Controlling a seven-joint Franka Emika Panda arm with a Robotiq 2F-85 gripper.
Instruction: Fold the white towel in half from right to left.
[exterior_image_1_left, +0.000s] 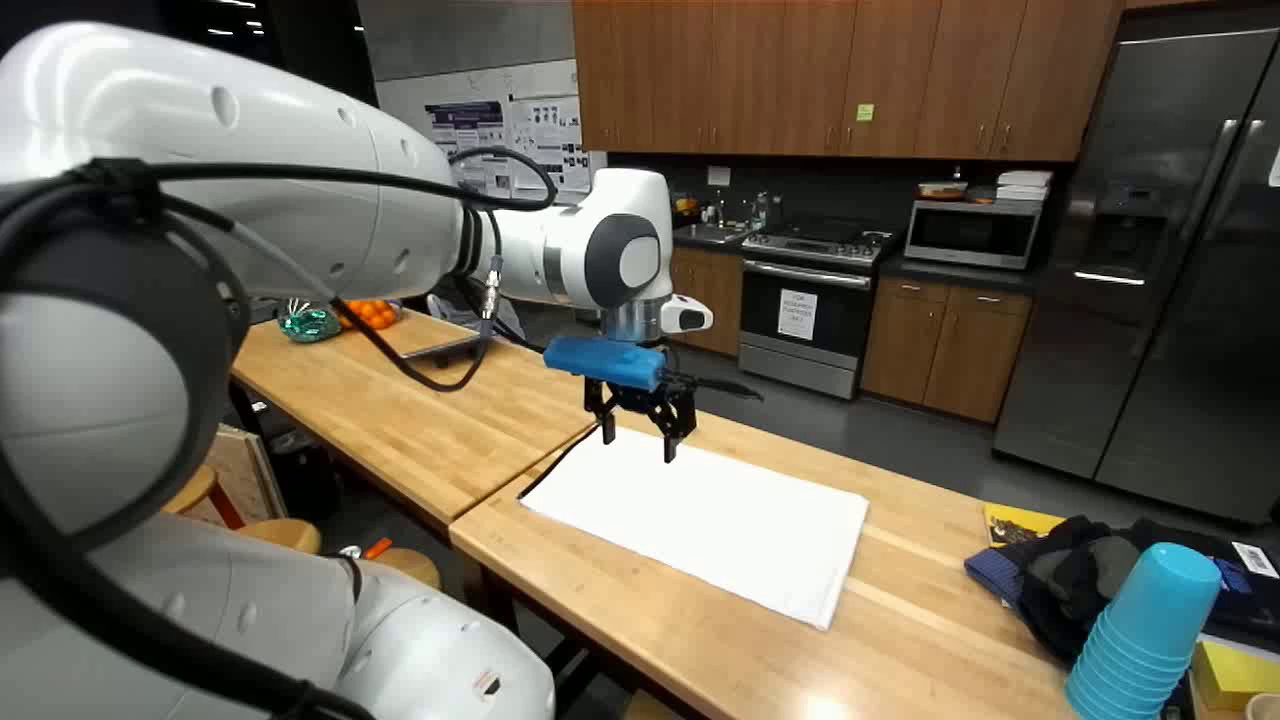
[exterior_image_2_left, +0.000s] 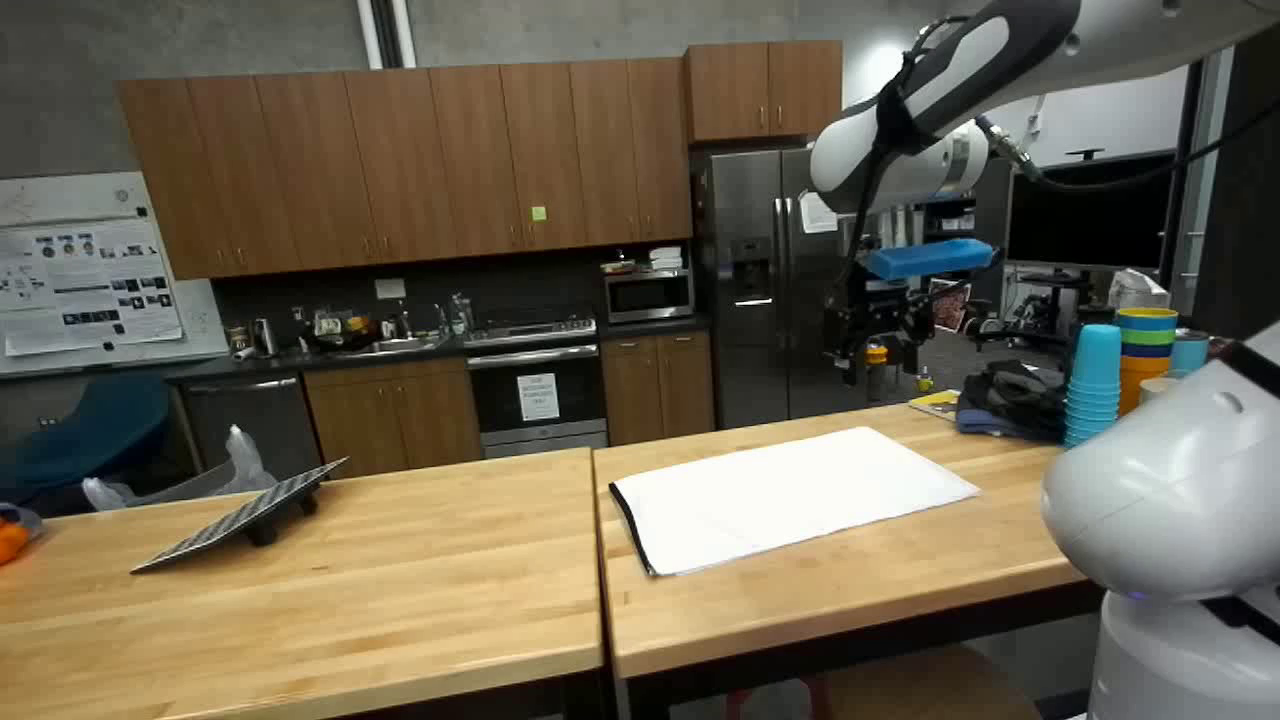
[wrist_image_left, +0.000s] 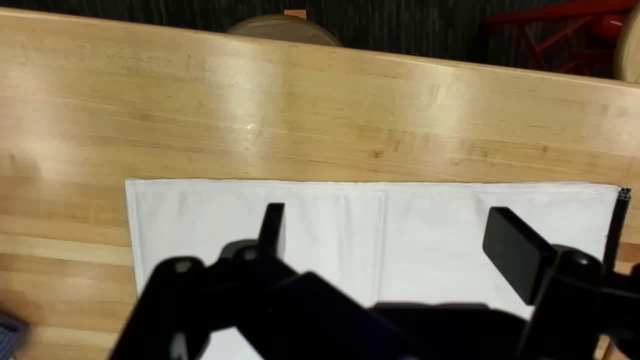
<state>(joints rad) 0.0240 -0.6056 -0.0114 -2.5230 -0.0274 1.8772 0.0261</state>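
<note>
The white towel lies flat and spread out on the wooden table, in both exterior views (exterior_image_1_left: 700, 520) (exterior_image_2_left: 790, 500). A black strip shows along one short edge. In the wrist view the towel (wrist_image_left: 430, 235) fills the lower middle, with light creases and one long side in sight; the gripper hides part of it. My gripper (exterior_image_1_left: 639, 446) points down above the towel, its fingers wide apart with nothing between them. It also shows dark in an exterior view (exterior_image_2_left: 878, 366) and at the bottom of the wrist view (wrist_image_left: 392, 237). The fingertips appear apart from the cloth.
The wooden table (exterior_image_1_left: 930, 610) meets a second wooden table (exterior_image_1_left: 480, 400) at a seam near the black-edged end. A stack of blue cups (exterior_image_1_left: 1140, 640) and dark clothing (exterior_image_1_left: 1075, 570) stand beyond the other end. A tilted patterned panel (exterior_image_2_left: 245, 515) rests on the second table.
</note>
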